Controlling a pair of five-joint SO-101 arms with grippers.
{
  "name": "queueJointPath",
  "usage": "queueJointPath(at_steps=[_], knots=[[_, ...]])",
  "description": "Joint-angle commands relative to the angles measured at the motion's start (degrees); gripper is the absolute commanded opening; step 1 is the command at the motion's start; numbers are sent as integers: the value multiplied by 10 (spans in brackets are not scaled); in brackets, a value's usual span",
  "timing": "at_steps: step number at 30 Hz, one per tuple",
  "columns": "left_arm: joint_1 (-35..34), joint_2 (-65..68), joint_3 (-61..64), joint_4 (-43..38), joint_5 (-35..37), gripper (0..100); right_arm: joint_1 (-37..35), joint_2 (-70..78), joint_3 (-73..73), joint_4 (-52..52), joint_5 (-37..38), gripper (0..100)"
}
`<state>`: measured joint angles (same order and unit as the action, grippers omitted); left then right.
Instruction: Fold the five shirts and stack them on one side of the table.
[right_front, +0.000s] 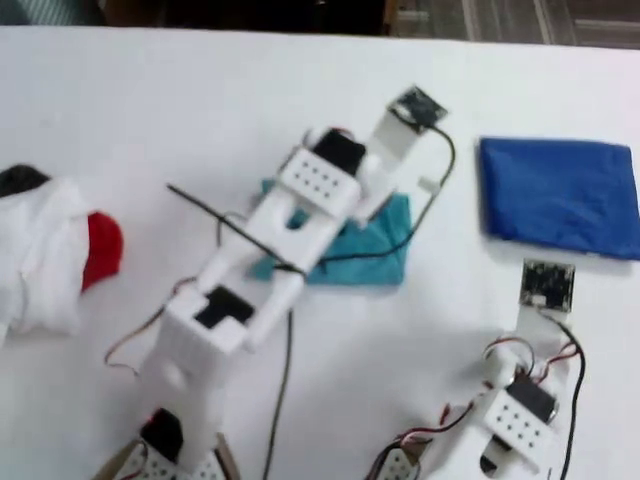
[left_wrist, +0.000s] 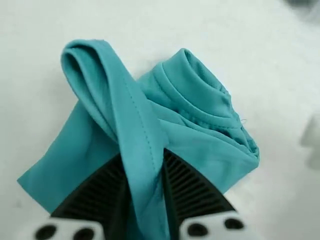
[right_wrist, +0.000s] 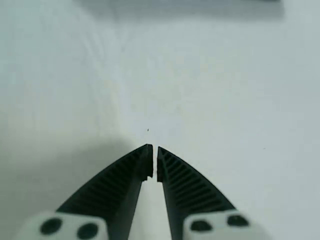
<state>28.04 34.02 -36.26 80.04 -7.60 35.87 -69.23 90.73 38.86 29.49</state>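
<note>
Centre frame, the left gripper is clamped on the teal shirt. Lower right, the right gripper has its tips together, below a folded blue shirt.

The left arm is stretching diagonally forward from its base, its jaws clamping a fold of the teal shirt. The right arm is sitting folded close to its base, jaws drawn together.

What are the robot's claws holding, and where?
The left gripper pinches the teal shirt by a hemmed fold. The right gripper holds nothing.
</note>
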Motion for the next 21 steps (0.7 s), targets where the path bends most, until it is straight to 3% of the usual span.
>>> queueJointPath(at_steps=[1,9,16,20,21], knots=[[14,4,-36,3,4,28,-5,-14,-3,2,-4,22],[9,4,-82,79,2,205,-5,-14,-3,2,-4,23],[-20,5,-262,177,-25,161,-6,-14,-2,2,-4,22],[-112,5,-310,222,-34,11,-6,-14,-2,2,-4,21],[-142,4,-302,222,-34,34,-6,-13,-4,3,-4,21]])
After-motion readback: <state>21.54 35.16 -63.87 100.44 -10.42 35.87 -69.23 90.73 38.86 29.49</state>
